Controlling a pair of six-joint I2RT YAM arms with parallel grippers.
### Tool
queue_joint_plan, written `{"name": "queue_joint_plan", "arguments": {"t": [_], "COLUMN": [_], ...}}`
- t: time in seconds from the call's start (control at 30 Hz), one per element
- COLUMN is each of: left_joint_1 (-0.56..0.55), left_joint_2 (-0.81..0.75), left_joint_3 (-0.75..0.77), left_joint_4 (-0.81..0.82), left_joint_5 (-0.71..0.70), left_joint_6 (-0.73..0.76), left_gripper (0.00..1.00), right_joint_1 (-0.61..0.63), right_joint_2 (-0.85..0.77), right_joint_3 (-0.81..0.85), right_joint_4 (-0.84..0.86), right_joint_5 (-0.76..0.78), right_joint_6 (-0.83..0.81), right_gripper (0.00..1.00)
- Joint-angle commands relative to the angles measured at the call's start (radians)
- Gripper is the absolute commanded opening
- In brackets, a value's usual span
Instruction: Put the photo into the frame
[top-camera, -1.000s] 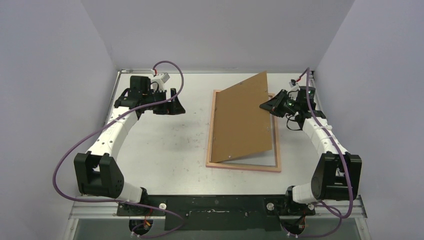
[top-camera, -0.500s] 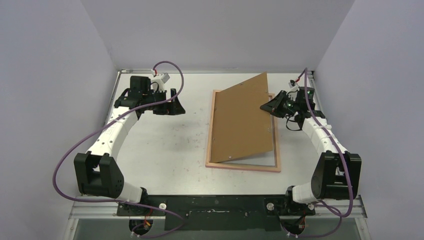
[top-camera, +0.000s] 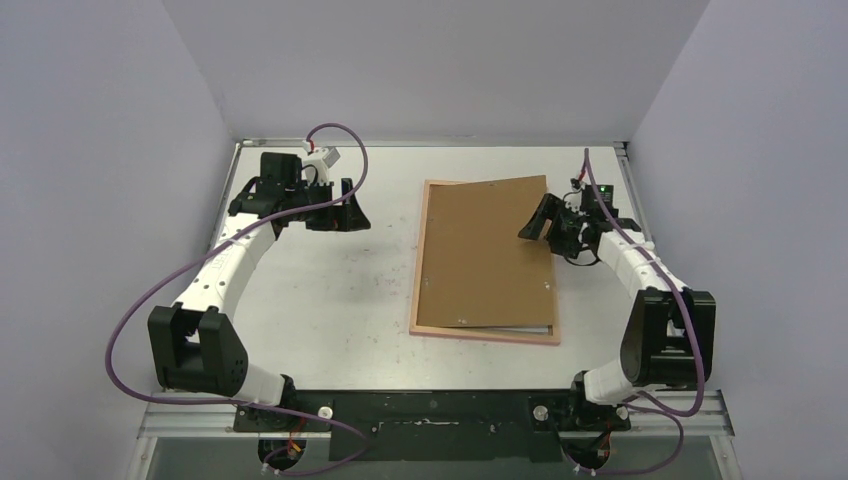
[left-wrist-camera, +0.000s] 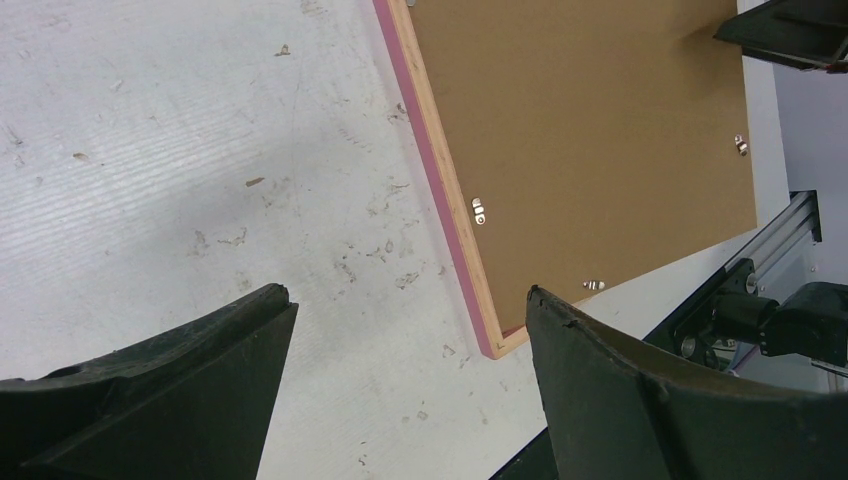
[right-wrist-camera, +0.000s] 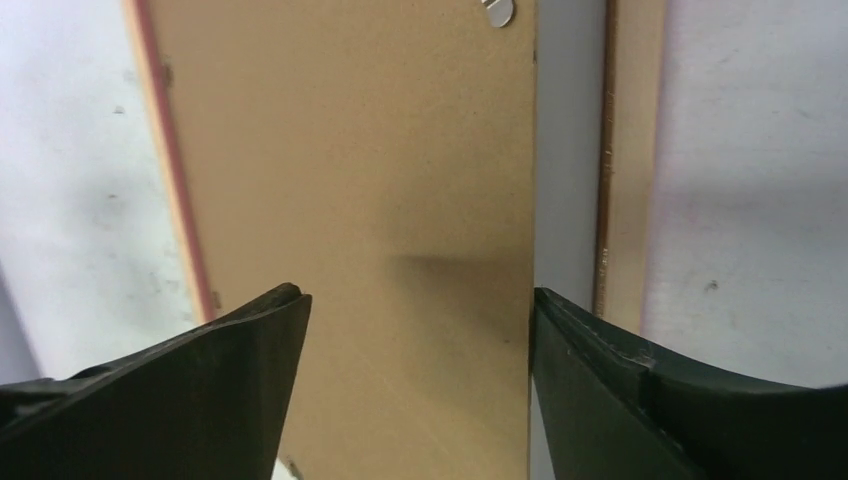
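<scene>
White arms, black joints, purple cables (looping), perhaps green light

Your top camera sits high above and behind the arm bases, facing the far wall, far enough back to take in the whole table. Your left wrist camera looks steeply down between the fingers of the left gripper, from some height, off to one side of the frame. Your right wrist camera hangs much closer, looking down between the fingers of the right gripper at one edge of the backing board. All three views share that board and frame.
</scene>
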Motion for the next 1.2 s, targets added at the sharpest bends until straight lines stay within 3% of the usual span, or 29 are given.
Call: {"name": "queue_joint_plan", "arguments": {"t": [0.0, 0.2, 0.27, 0.47, 0.9, 1.17], "left_joint_1": [0.0, 0.001, 0.002, 0.006, 0.013, 0.008], "left_joint_2": [-0.028, -0.03, -0.031, -0.032, -0.029, -0.008], "left_joint_3": [0.02, 0.021, 0.02, 0.021, 0.014, -0.03], "left_joint_4": [0.001, -0.01, -0.012, -0.014, -0.027, -0.01], "left_joint_5": [0.011, 0.01, 0.011, 0.013, 0.023, 0.043], "left_joint_6": [0.018, 0.027, 0.029, 0.028, 0.039, 0.049], "left_gripper": [0.85, 0.85, 0.85, 0.85, 0.86, 0.9], "right_joint_1": [0.066, 0.127, 0.143, 0.167, 0.135, 0.013], "right_joint_2": [0.011, 0.051, 0.066, 0.074, 0.066, 0.03], "right_joint_3": [0.079, 0.137, 0.157, 0.19, 0.173, 0.022], "right_joint_4": [-0.074, -0.146, -0.17, -0.213, -0.156, -0.027], "right_joint_5": [0.159, 0.318, 0.375, 0.491, 0.433, 0.339], "right_joint_6": [-0.07, -0.088, -0.094, -0.1, -0.079, -0.011], "right_gripper": [0.84, 1.0, 0.91, 0.9, 0.9, 0.9]}}
